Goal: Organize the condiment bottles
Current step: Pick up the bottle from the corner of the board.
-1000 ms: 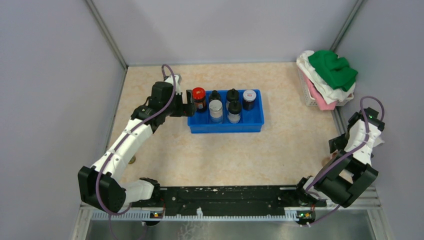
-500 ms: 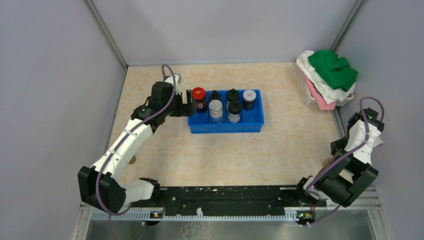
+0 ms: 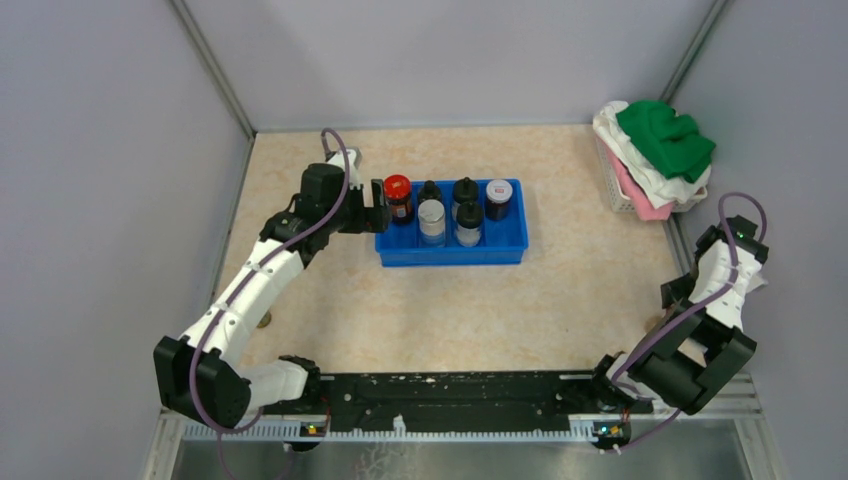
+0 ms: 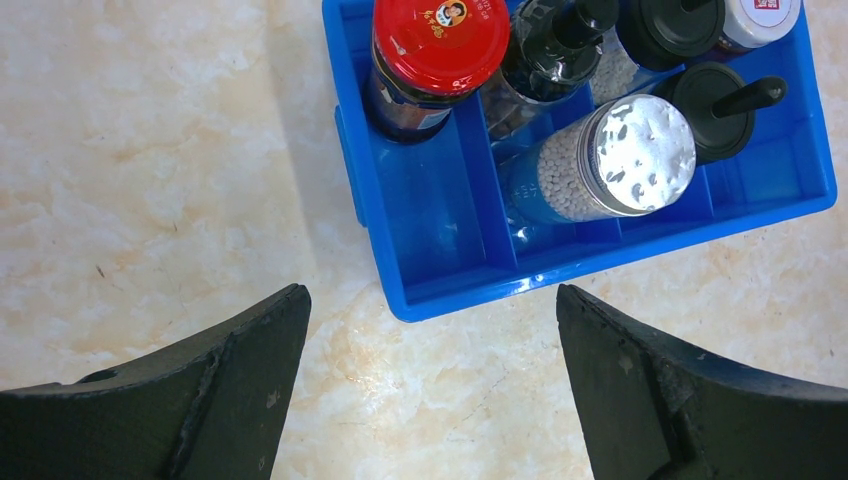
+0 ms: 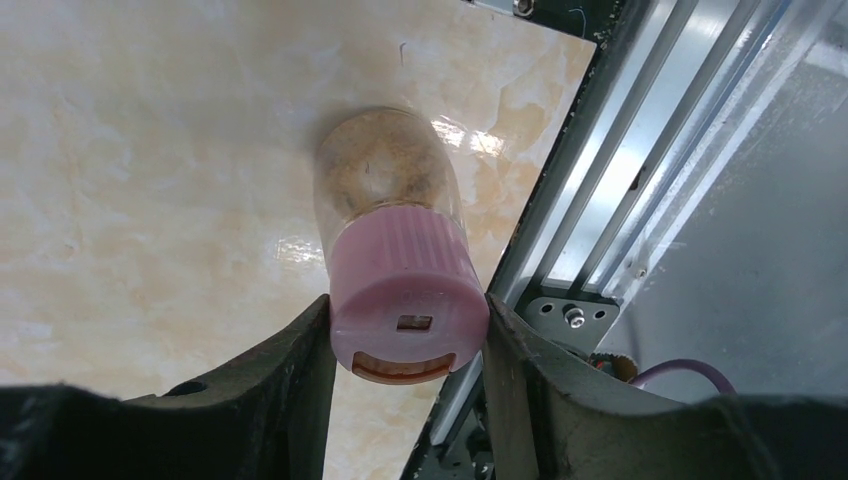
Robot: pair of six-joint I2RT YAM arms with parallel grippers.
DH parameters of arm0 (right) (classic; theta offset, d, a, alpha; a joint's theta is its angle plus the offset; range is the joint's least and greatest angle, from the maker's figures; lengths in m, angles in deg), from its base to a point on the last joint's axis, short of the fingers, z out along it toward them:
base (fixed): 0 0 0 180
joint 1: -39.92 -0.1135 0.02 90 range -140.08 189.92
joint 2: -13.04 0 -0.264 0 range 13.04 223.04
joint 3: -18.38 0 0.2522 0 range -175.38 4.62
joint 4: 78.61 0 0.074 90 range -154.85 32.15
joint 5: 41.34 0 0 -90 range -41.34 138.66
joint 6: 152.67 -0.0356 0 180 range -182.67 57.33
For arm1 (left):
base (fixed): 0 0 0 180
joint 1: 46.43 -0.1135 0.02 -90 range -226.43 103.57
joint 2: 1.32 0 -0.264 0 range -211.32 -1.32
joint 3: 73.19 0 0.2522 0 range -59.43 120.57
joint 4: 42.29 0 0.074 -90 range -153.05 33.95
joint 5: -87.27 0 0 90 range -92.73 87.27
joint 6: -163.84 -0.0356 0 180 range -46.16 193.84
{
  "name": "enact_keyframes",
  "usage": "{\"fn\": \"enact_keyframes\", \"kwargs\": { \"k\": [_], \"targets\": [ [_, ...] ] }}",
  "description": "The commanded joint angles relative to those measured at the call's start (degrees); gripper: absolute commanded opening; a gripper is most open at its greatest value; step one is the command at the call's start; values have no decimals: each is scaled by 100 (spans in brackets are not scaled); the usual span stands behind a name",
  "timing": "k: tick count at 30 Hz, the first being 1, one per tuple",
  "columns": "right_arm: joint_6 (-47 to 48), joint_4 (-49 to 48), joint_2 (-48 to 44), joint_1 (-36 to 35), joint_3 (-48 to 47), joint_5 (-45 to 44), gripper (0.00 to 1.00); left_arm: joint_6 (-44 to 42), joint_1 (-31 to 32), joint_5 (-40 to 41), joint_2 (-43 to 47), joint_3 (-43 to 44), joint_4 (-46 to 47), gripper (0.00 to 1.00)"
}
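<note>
gripping pink-cap jar [image 5: 385, 190] w/ r gripper [image 5: 408, 340], jaws tight on it, at near-right edge of table [image 3: 560, 300] | l gripper [image 4: 430, 330] wide, empty, over left end of tray [image 4: 440, 290] | next: lift, carry to free tray slot

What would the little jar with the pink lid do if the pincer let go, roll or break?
The pink-lidded jar looks round, so on its side it would probably roll. Its clear body looks like glass or hard plastic: likely stiff, maybe breakable. The right pincer grips the ribbed cap, which probably helps against slipping.
</note>
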Motion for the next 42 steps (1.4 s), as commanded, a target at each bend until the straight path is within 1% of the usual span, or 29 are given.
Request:
{"fn": "enact_keyframes", "kwargs": {
  "k": [1,5,14,15,20,27,31,35,38,42],
  "targets": [
    [46,-489,-45,-64,196,375,0,-59,-22,27,123,166,174,99],
    [-46,-666,29,-344,204,543,0,-59,-19,75,112,166,189,99],
    [-481,-1080,351,-1609,-251,685,0,-82,-24,93,83,187,153,99],
    [-487,-1123,421,-1733,-350,663,0,-97,-20,291,76,196,143,99],
    [-384,-1457,801,-2511,-788,496,0,-138,-19,496,43,211,113,99],
    [-241,-1976,1370,-3787,-1221,217,0,-163,-23,835,-96,312,-17,99],
    [-186,-2309,1399,-4305,-1075,144,0,-144,-23,961,-119,372,-96,99],
    [-17,-2573,1252,-4631,-854,57,0,-98,-57,1052,-92,361,-151,99],
    [141,-2832,1028,-4777,-586,47,0,-19,-63,1363,-81,368,-223,99],
    [357,-2947,831,-4899,-407,114,0,300,-89,2051,-75,539,-725,99]
  ]
}}
